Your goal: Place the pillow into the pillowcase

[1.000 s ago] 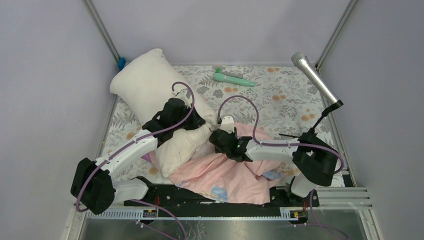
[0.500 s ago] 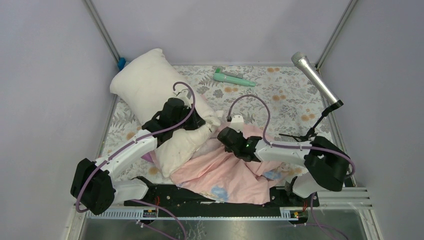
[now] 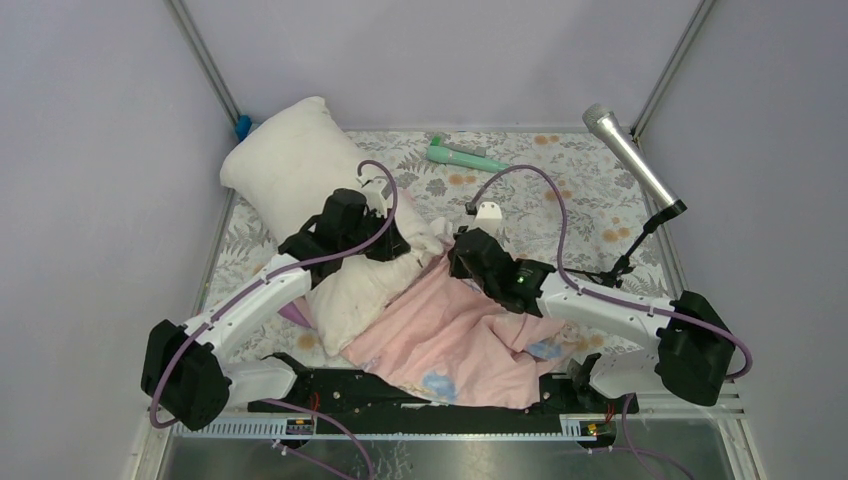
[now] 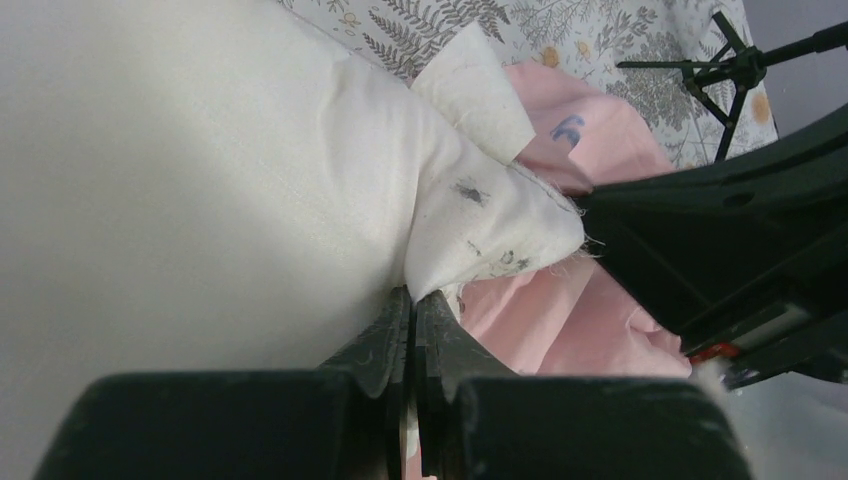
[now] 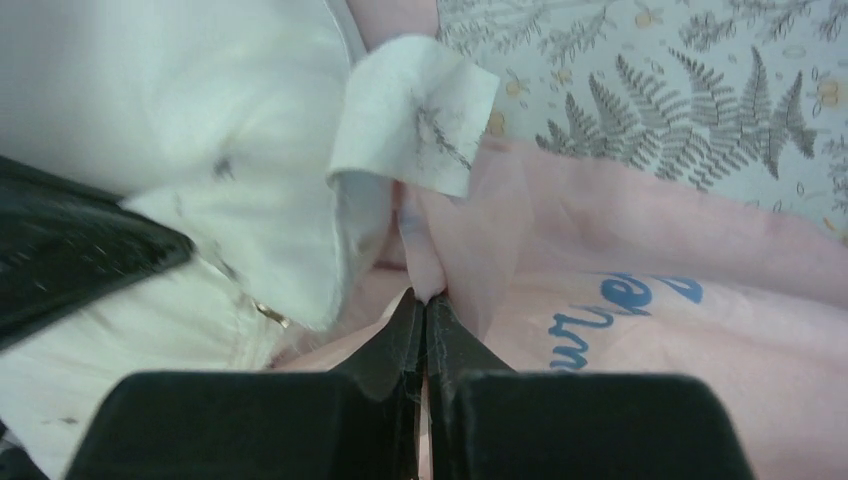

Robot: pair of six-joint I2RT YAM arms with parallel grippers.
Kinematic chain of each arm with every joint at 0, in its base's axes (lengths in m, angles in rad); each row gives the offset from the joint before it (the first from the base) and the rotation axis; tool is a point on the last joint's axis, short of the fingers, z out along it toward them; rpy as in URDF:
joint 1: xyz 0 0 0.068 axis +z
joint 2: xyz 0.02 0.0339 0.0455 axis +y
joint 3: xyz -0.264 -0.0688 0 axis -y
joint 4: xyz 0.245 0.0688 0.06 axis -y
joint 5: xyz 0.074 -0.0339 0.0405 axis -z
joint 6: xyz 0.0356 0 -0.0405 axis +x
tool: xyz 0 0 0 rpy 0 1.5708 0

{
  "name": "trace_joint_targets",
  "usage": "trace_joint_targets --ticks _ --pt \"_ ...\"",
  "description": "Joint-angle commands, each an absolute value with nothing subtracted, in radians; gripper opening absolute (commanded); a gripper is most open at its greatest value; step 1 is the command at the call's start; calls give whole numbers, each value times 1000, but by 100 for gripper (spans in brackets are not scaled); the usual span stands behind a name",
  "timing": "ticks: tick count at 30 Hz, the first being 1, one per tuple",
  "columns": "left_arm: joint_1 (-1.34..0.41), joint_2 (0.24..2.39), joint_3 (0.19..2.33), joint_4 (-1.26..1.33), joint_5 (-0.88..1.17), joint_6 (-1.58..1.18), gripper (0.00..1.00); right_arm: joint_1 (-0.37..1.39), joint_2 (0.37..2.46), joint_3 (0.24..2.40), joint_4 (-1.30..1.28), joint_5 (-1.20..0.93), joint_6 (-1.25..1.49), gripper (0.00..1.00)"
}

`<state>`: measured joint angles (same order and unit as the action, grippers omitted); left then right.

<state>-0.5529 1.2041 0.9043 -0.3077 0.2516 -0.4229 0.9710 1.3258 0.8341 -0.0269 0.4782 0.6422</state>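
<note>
Barely started tbh. Left pincer (image 4: 411, 297) is clamped on a corner of the pillow (image 3: 290, 175), and right pincer (image 5: 423, 300) pinches the pink pillowcase (image 3: 450, 340) edge right beside it. Pillow lies on the table (image 3: 560, 190), far-left, basically all outside the case, so the whole stuffing job's left.

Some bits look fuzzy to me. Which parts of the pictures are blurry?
Left wrist view: the left gripper is fuzzy, the pillow clearer. Right wrist view: the right gripper is fuzzy too, the pillowcase writing soft. Top view: sharp, evenly lit.
</note>
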Motion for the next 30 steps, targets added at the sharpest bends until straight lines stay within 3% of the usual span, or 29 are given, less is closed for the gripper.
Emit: trace_joint_targets --ticks 1,7,12,17,25,30 --pt "-548 1164 945 -367 326 -352 0 936 1336 954 8 502 584 0" --pt "-548 1185 943 -384 353 -308 0 935 1375 1043 8 524 525 0" --pt "-548 1257 938 -327 418 -315 0 954 1412 1102 33 360 450 0" --pt "-546 1382 1002 -308 404 -345 0 1008 1387 1105 82 348 430 0" --pt "-508 1560 1121 -209 361 -532 0 1008 1402 1173 128 245 416 0" --pt "-378 1644 1155 -48 339 -723 0 986 1468 1206 146 159 449 0"
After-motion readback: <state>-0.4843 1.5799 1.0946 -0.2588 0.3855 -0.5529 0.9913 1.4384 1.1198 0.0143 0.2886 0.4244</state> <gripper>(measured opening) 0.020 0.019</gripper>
